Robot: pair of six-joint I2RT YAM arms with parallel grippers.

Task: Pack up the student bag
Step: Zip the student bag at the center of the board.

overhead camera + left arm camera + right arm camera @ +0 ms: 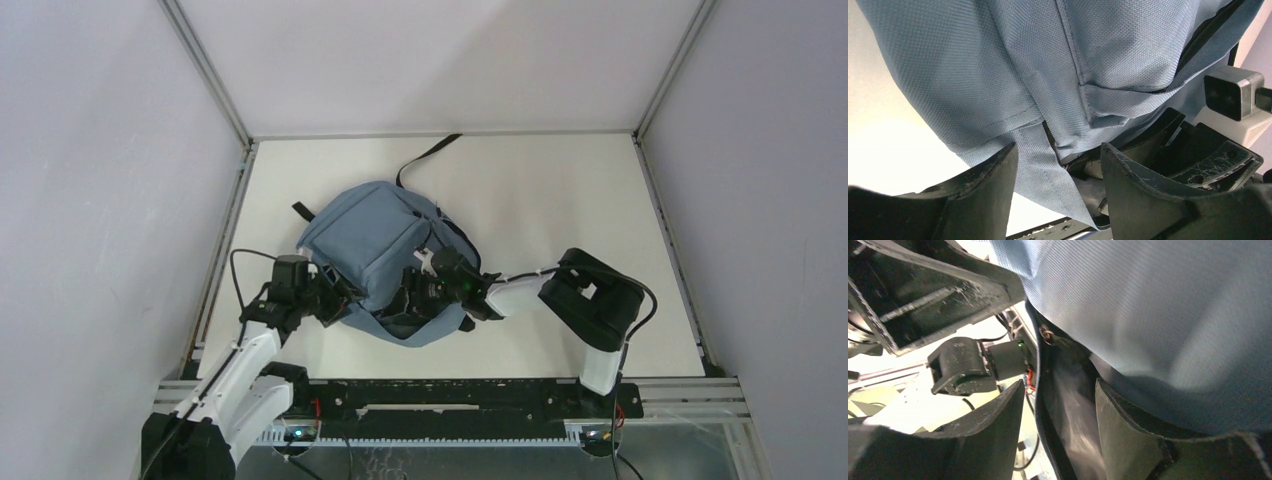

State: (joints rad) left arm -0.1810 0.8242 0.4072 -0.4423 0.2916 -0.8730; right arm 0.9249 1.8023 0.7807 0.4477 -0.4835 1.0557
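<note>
In the top view, the tips of the left gripper (345, 298) and the right gripper (410, 297) are lost against the near edge of the student bag (370, 235). You cannot see there what they touch. In the left wrist view, the bag runs off the top edge. Part of it hangs between the jaws, and you cannot tell if they pinch it. In the right wrist view, the cloth above the jaws is blurry. The dark inside of the bag between those jaws is smeared. A small brownish thing (1048, 333) just above them is too fuzzy to name.
</note>
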